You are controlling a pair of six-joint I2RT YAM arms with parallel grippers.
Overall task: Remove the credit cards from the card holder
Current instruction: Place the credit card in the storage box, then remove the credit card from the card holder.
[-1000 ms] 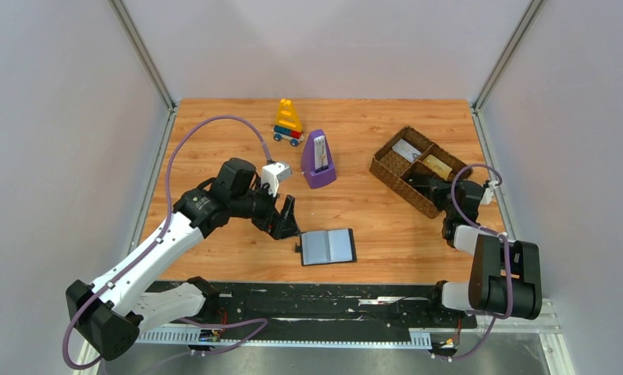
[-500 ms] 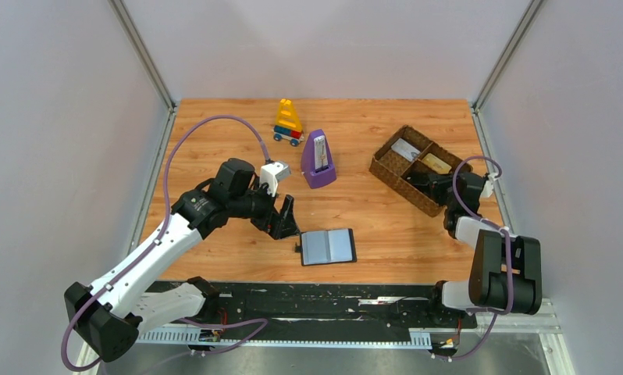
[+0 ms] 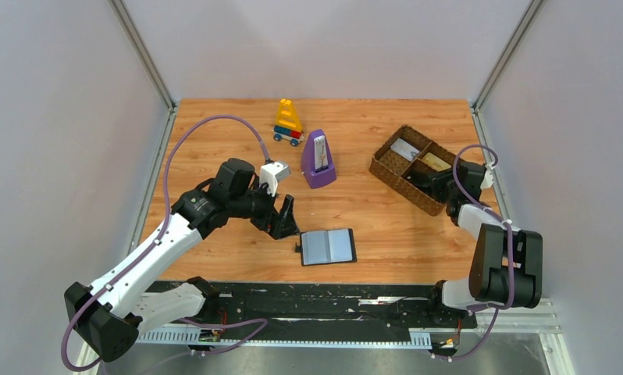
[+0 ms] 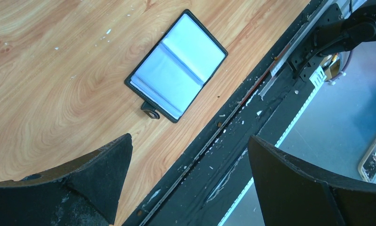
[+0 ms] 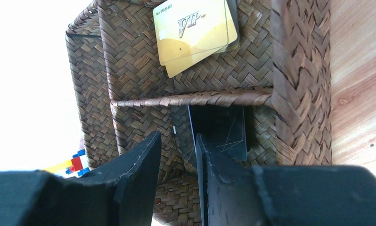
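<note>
Card removal looks nearly finished on a wooden table [image 3: 371,141].
A brown woven divided tray [image 5: 299,70] sits at two o'clock. The black bifold card holder [image 4: 176,66], at six o'clock, lies open and seemingly empty. Gold and dark credit cards [image 5: 195,33] rest in the tray. The left gripper [image 4: 188,141] is spread wide; the right gripper [image 5: 177,141] is slightly parted, pinching nothing.

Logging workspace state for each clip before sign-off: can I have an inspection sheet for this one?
Surface: wooden table, small pale specks.
Job's things: card holder open flat, no cards showing; gold cards and dark cards in separate woven tray compartments.
Clutter: purple metronome, toy block car.
Grippers: left gripper open beside holder; right gripper jaws slightly apart over dark cards.
Cables: purple cables looped on both arms.
Surroundings: grey walls.
</note>
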